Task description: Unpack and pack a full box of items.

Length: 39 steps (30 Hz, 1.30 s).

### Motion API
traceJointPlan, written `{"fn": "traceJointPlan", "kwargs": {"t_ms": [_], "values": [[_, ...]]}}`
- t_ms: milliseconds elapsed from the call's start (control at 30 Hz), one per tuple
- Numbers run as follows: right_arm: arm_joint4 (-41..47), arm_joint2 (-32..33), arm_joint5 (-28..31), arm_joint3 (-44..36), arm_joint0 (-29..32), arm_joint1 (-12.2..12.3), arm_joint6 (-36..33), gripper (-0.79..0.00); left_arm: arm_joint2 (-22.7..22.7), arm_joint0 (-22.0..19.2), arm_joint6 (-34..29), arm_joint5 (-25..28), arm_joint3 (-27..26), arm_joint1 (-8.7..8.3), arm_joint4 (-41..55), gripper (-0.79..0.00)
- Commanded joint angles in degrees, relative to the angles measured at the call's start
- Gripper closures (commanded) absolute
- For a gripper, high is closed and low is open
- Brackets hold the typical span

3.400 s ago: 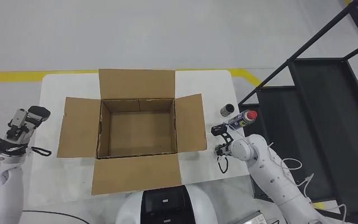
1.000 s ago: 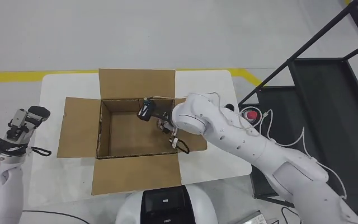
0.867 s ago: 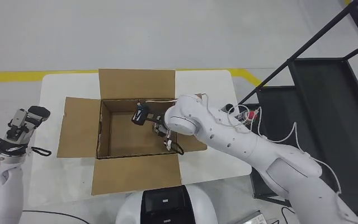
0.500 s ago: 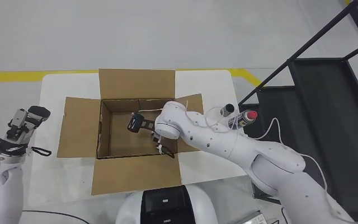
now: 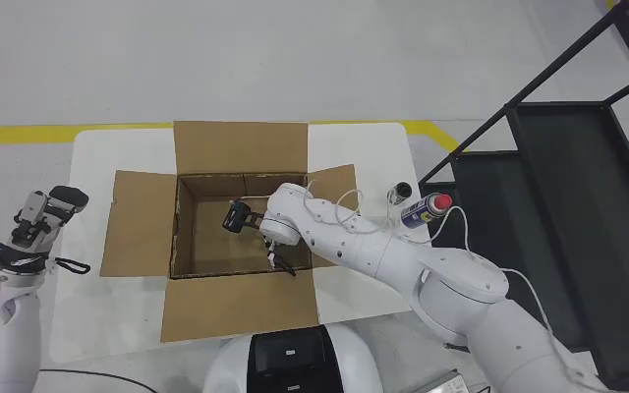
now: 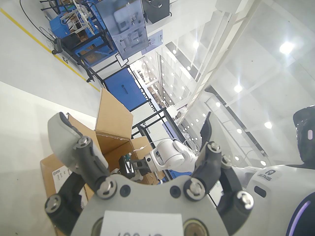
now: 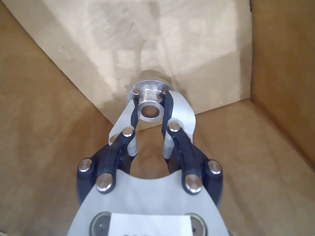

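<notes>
Right tool (image 7: 151, 104) is clamped tight on a small flanged metal hub (image 7: 147, 96), held low inside the cardboard box (image 5: 243, 160). We can't tell if the hub touches the floor. Apart from that the box floor is bare, so we judge the unpacking done and the packing just begun, with this hub as the first item in. To the right of the box, a red-capped spray can (image 5: 425, 207) and a small dark cylinder (image 5: 400, 191) lie near the right edge of the bench (image 5: 118, 147), so we count at least two items left to pack. Left tool (image 6: 133, 124) is spread wide, holds nothing and sits by the bench's left edge.
</notes>
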State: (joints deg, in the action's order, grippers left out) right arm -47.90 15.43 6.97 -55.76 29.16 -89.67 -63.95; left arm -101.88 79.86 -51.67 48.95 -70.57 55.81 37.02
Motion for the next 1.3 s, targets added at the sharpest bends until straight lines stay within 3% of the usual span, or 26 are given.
{"fn": "traceJointPlan", "kwargs": {"t_ms": [0,33,200,333,467,600,800,933,1100,1267], "values": [[-0.4,-0.1,0.1,1.6,-0.2,-0.7,0.0,-0.72,0.0,0.0,0.0,0.0,0.0,0.0,0.0,-0.785],[-0.5,-0.1,0.1,2.2,-0.3,-1.0,0.0,-0.785,0.0,0.0,0.0,0.0,0.0,0.0,0.0,-0.785],[-0.7,0.8,0.7,3.7,-0.9,-2.0,0.2,-0.785,0.0,0.0,0.0,0.0,0.0,0.0,0.0,-0.785],[0.0,3.0,2.7,1.6,-1.1,-1.3,0.0,-0.785,0.0,0.0,0.0,0.0,0.0,0.0,0.0,-0.785],[1.7,7.6,4.9,-5.0,-0.6,1.2,-2.3,-0.785,0.0,0.0,0.0,0.0,0.0,0.0,0.0,-0.785],[3.5,16.4,6.6,-18.6,2.7,6.0,-8.4,-0.785,0.0,0.0,0.0,0.0,0.0,0.0,0.0,-0.785],[4.5,37.3,8.8,-45.9,17.6,14.1,-17.1,-0.785,0.0,0.0,0.0,0.0,0.0,0.0,0.0,-0.785],[10.3,51.6,13.0,-58.5,29.1,17.1,-16.0,-0.785,0.0,0.0,0.0,0.0,0.0,0.0,0.0,-0.785],[16.1,66.4,18.1,-64.1,40.9,19.2,-9.1,-0.785,0.0,0.0,0.0,0.0,0.0,0.0,0.0,-0.785],[24.7,76.9,25.8,-62.3,49.9,20.4,-2.2,-0.785,0.0,0.0,0.0,0.0,0.0,0.0,0.0,-0.785]]}}
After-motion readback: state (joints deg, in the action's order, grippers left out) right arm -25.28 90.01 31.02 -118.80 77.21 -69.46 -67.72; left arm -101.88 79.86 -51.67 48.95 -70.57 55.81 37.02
